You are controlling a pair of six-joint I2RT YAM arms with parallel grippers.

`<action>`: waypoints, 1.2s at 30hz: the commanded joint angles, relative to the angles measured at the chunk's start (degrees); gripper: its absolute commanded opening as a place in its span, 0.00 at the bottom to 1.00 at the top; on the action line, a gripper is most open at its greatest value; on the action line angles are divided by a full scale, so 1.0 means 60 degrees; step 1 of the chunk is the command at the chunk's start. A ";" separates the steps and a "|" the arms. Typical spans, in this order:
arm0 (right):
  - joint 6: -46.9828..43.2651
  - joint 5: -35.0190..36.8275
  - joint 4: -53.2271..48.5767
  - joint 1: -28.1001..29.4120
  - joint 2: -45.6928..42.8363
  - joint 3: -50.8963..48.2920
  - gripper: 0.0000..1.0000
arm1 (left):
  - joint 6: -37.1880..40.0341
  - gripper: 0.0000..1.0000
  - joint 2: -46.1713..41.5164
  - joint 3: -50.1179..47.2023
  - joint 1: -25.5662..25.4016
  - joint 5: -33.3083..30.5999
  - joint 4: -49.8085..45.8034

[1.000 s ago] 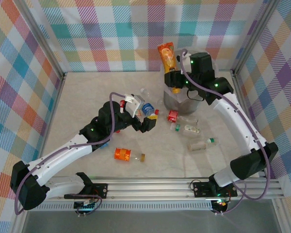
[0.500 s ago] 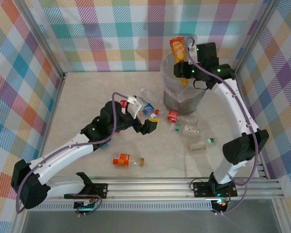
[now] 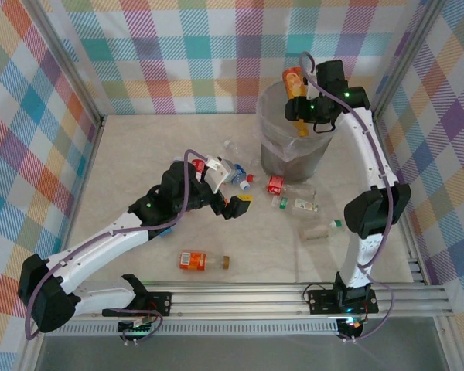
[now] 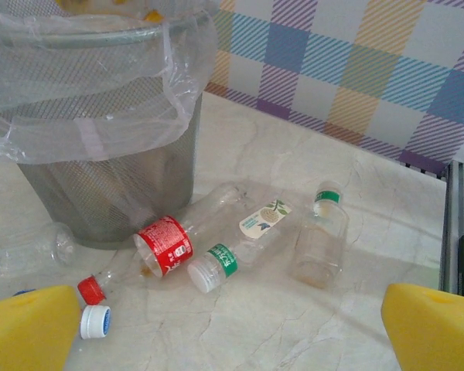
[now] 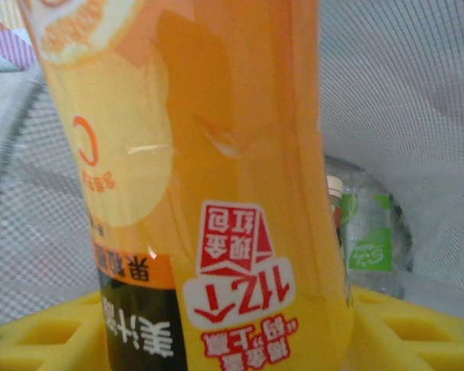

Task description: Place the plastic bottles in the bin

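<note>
The right gripper (image 3: pixel 298 116) was partly open around the big orange bottle (image 3: pixel 294 81). It held the bottle at a tilt, just above the open top of the bin (image 3: pixel 290 161). In the right wrist view, the yellow fingers (image 5: pixel 54 332) pressed on both sides of the bottle low down. Behind it, a bottle with a green label (image 5: pixel 367 239) lay inside the bin.

The left gripper (image 4: pixel 232 340) was wide open with nothing in it, well above the table (image 4: pixel 387 193). In front of it, near the foot of the bin, lay a red-label bottle (image 4: pixel 164 246), a green-cap bottle (image 4: pixel 240 243) and a see-through bottle (image 4: pixel 321 239). A small orange bottle (image 3: pixel 197 260) lay well apart, closer to the arms.

These bottles looked empty, so they were probably very light. Their thin plastic would likely squash in a hard squeeze. They were smooth and round, so they could slip or roll away. The best place to hold one was probably across the fat middle, not the thin neck or the cap.
</note>
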 commanded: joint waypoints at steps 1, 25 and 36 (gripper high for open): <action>0.0127 0.0310 -0.0612 -0.0039 0.0092 0.0419 0.65 | 0.0255 1.00 0.0003 0.0388 -0.0100 0.0200 -0.0189; -0.0841 -0.0745 0.0476 0.0609 -0.2932 -0.2039 0.81 | 0.1032 1.00 -0.0298 0.1635 -0.0080 0.0017 -0.2432; -0.1050 -0.2385 0.1850 0.2488 -0.5609 -0.6692 0.81 | -0.0192 1.00 -0.2371 0.1271 -0.0077 0.0095 -0.5697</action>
